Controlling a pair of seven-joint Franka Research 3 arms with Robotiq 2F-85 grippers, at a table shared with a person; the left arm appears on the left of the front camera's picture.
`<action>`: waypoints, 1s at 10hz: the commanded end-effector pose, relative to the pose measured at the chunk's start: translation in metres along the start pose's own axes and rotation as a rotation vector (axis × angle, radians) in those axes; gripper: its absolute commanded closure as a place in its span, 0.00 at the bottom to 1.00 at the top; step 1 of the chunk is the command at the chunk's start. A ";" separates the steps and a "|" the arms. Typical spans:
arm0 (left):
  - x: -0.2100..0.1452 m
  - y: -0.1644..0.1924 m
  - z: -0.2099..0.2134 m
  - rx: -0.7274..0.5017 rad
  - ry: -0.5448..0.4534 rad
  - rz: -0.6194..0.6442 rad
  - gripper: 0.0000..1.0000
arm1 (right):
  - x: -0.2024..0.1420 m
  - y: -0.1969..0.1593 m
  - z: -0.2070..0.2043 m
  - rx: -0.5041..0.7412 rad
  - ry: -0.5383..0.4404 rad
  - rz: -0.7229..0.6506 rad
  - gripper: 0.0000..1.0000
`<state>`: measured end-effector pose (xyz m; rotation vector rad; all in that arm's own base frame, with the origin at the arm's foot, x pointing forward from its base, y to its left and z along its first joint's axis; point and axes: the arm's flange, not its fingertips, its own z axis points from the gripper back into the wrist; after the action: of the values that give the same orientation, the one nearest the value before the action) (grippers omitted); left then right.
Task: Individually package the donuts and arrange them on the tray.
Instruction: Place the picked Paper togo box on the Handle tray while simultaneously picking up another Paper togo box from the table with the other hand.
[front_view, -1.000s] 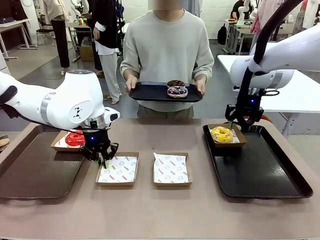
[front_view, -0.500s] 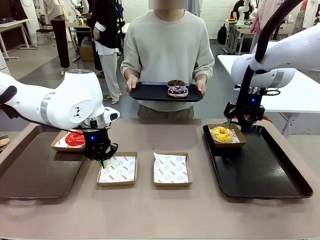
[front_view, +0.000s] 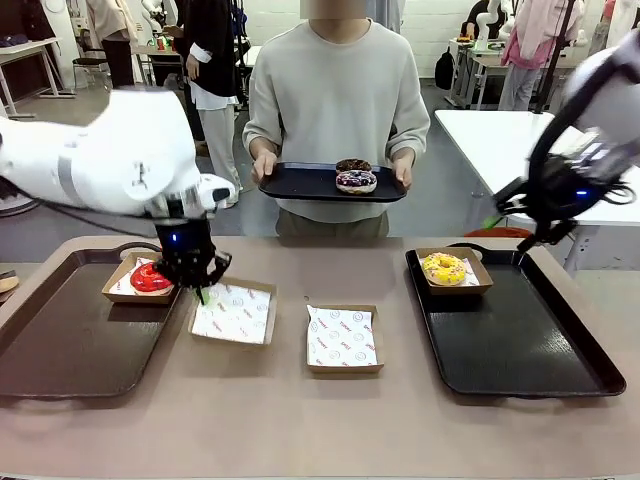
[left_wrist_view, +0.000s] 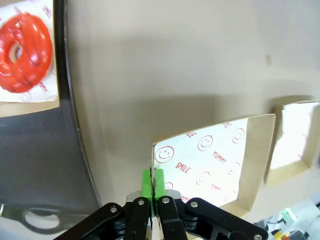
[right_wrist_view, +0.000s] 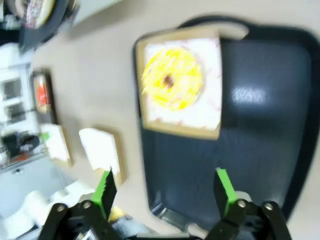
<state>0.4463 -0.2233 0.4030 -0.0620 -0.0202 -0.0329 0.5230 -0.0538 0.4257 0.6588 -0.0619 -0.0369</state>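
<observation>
Your left gripper (left_wrist_view: 154, 183) is clamped on one wall of an empty shallow brown cardboard box lined with white smiley-print paper (left_wrist_view: 210, 160), and that side looks tipped up off the table. Your right gripper (right_wrist_view: 164, 186) hangs with jaws wide apart above the black right-hand tray (right_wrist_view: 270, 125).

The red-glazed ring donut (front_view: 150, 278) sits boxed on the dark left-hand tray (front_view: 60, 350). The yellow-glazed donut (front_view: 443, 268) sits boxed on the black right-hand tray. The chocolate donut (front_view: 352, 165) and the purple sprinkled donut (front_view: 355, 183) lie on the black tray held by the person (front_view: 290, 186).

Expect all four to be light, soft and sticky, with glaze that smears and sprinkles that shed. Squeeze a donut gently across the outer sides of the ring, or better, grip the box wall. The thin card will likely sag from one corner.
</observation>
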 end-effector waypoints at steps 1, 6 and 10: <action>0.022 0.000 0.031 -0.017 0.021 -0.025 1.00 | -0.043 -0.040 0.039 0.198 -0.023 0.010 0.00; 0.082 -0.026 0.083 0.032 0.015 0.001 1.00 | -0.122 -0.122 0.086 0.467 -0.310 -0.088 0.00; 0.127 -0.035 0.093 0.069 0.039 0.026 1.00 | -0.163 -0.157 0.085 0.579 -0.360 -0.088 0.00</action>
<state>0.5569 -0.2490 0.4950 -0.0326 0.0103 -0.0229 0.3583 -0.2214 0.3926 1.1855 -0.3632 -0.2518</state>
